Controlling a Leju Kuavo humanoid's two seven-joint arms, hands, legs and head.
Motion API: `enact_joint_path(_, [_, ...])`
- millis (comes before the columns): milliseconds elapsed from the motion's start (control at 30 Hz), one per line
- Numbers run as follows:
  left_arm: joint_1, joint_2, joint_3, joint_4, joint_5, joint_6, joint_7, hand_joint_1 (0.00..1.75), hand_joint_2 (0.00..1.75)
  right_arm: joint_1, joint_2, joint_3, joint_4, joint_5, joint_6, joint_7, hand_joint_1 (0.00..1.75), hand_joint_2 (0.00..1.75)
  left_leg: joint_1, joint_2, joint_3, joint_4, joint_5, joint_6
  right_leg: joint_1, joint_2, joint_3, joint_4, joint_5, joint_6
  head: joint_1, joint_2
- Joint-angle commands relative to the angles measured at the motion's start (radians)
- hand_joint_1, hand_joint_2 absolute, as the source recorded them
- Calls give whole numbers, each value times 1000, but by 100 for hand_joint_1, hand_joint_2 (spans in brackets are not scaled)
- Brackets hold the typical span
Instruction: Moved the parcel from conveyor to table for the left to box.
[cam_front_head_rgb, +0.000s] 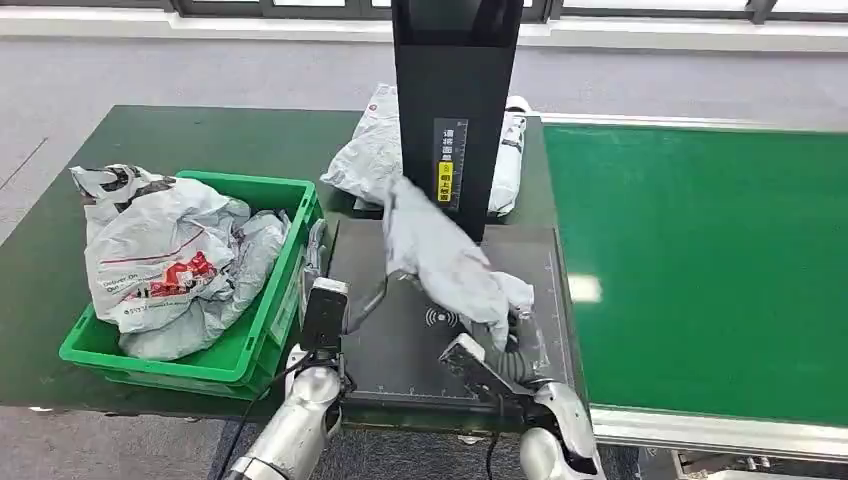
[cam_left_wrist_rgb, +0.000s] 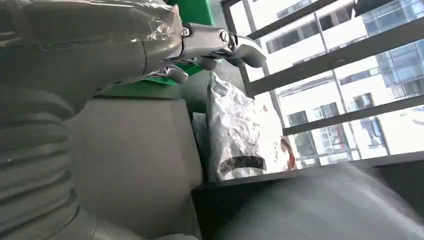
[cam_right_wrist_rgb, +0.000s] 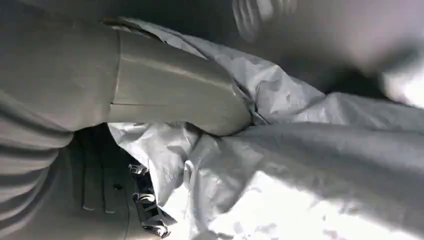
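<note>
The right hand (cam_front_head_rgb: 512, 345) grips a crumpled grey plastic parcel (cam_front_head_rgb: 447, 262) by its near end; in the right wrist view its thick smooth thumb (cam_right_wrist_rgb: 180, 95) presses into the wrinkled film (cam_right_wrist_rgb: 300, 165). The parcel stands up slanted over the flat black scan pad (cam_front_head_rgb: 400, 350), its far end leaning toward the tall black post (cam_front_head_rgb: 456, 100). The left hand (cam_front_head_rgb: 318, 262) hovers at the pad's left edge, just beside the bin (cam_front_head_rgb: 262, 330), fingers apart and holding nothing; the left wrist view shows its metal fingers (cam_left_wrist_rgb: 227, 45) spread in the air. The bin is a green, hard plastic crate, heaped with glossy, creased white mailers (cam_front_head_rgb: 170, 255). Another wrinkled white mailer (cam_front_head_rgb: 375, 150) lies behind the post on the dark green table (cam_front_head_rgb: 60, 260). The bright green conveyor (cam_front_head_rgb: 700, 270), smooth and flat, lies to the right.
</note>
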Motion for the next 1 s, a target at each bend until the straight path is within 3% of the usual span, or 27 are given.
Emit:
enact_joint_path(33, [-51, 10, -5, 56, 2, -6, 16, 0, 175, -13, -69, 147, 187, 55, 29, 62, 0, 175, 0, 1, 4, -2, -1, 2, 1, -1, 4, -2, 0, -3, 0, 0])
enact_joint_path(367, [-56, 14, -14, 67, 17, -4, 15, 0, 175, -25, -79, 169, 230, 64, 58, 119, 0, 175, 0, 2, 5, -3, 0, 3, 1, 0, 5, -3, 0, -4, 0, 0])
enact_joint_path(700, [-20, 16, 16, 3, 87, 41, -47, 0, 175, -7, -85, 166, 190, 56, -16, 138, 0, 175, 0, 1, 7, -3, 0, 3, 1, -1, 7, -4, 0, -3, 0, 0])
enact_joint_path(767, [27, 23, 9, -99, 104, 72, -47, 0, 175, 4, -64, 123, 126, 1, -102, 52, 0, 175, 0, 1, 7, -2, 0, 2, 1, 0, 7, -3, 0, -2, 0, 0])
enact_joint_path(867, [80, 27, -5, -235, 117, 117, -47, 0, 175, 48, -8, 26, -96, -197, -217, -151, 0, 175, -1, 3, 5, -1, -1, 2, 0, 2, 4, 0, -1, -2, 0, 0])
enact_joint_path(1000, [105, 2, 35, -337, 82, 147, -47, 0, 175, 78, 28, -34, -186, -379, -286, -291, 0, 175, -1, 3, 3, 0, -1, 2, 0, 2, 2, 1, -1, -3, 0, 0])
